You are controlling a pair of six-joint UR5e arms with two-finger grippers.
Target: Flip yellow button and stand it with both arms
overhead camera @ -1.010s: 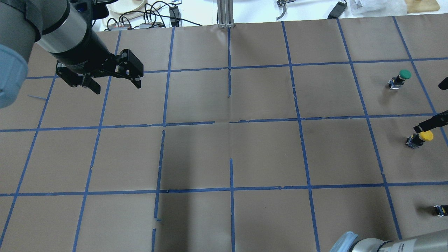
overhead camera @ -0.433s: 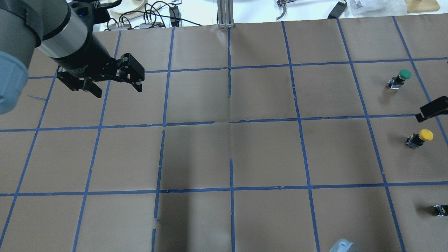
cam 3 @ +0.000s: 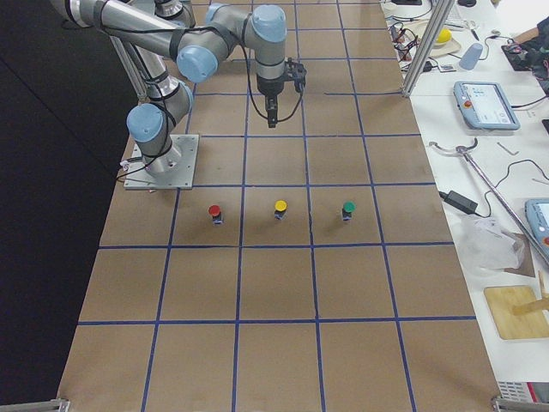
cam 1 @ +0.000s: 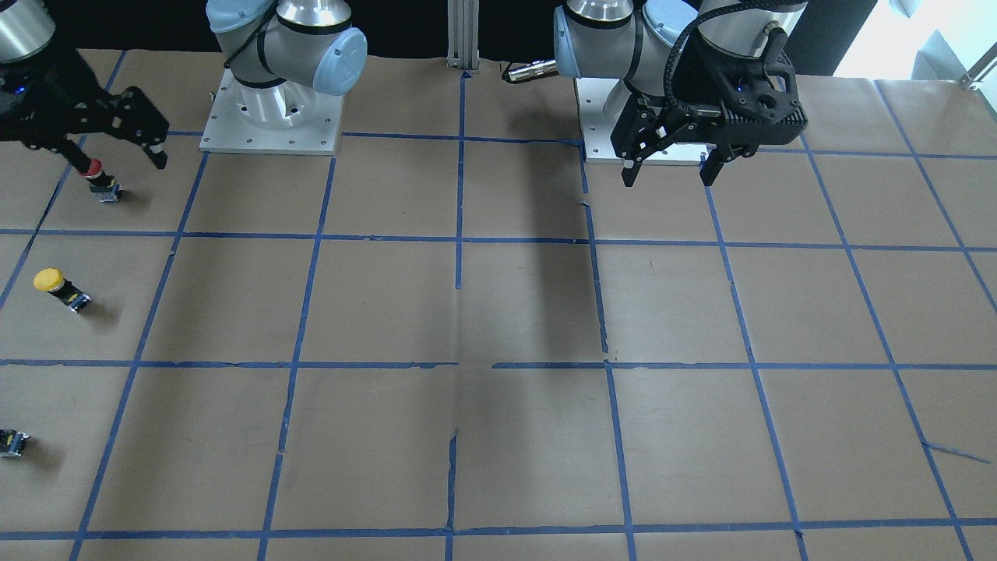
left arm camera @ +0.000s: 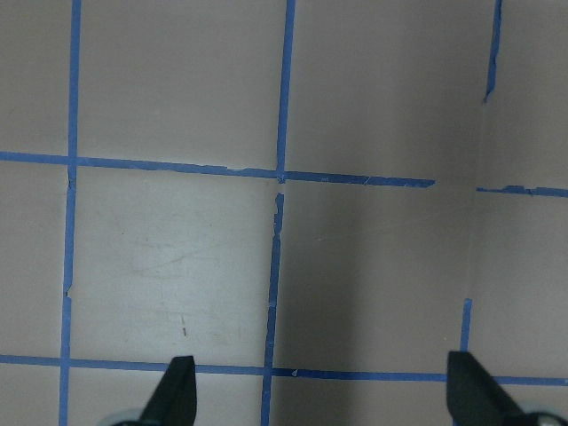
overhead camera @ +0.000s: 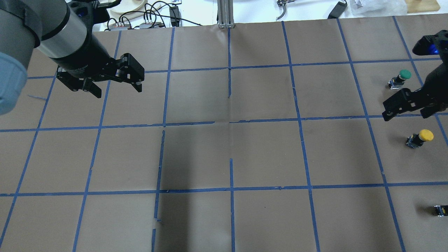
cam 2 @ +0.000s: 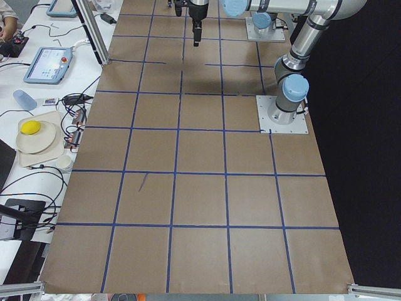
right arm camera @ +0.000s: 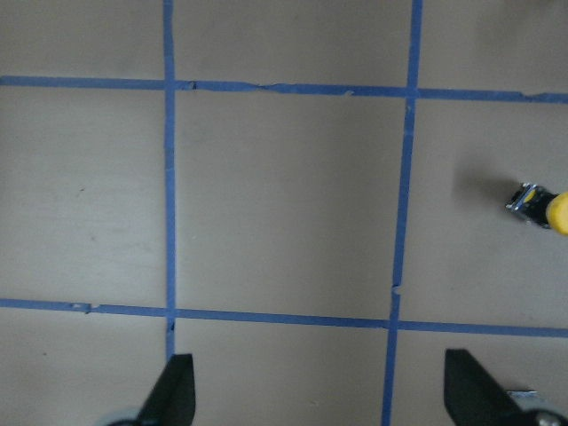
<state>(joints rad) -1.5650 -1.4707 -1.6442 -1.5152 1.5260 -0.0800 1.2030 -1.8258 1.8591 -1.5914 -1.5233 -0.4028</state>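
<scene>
Left arm [overhead camera: 59,35] slanting in from the overhead view's upper left, left gripper [overhead camera: 117,89] angled down, jaws spread wide, right gripper [overhead camera: 406,114] at the right edge of that view, jaws likewise wide apart

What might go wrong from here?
The yellow button is small and sits at the right wrist view's edge, so the open right hand may grip it askew. The green button and red button flank it and might get bumped. The left hand hangs far across the table, lengthening any handover.
</scene>
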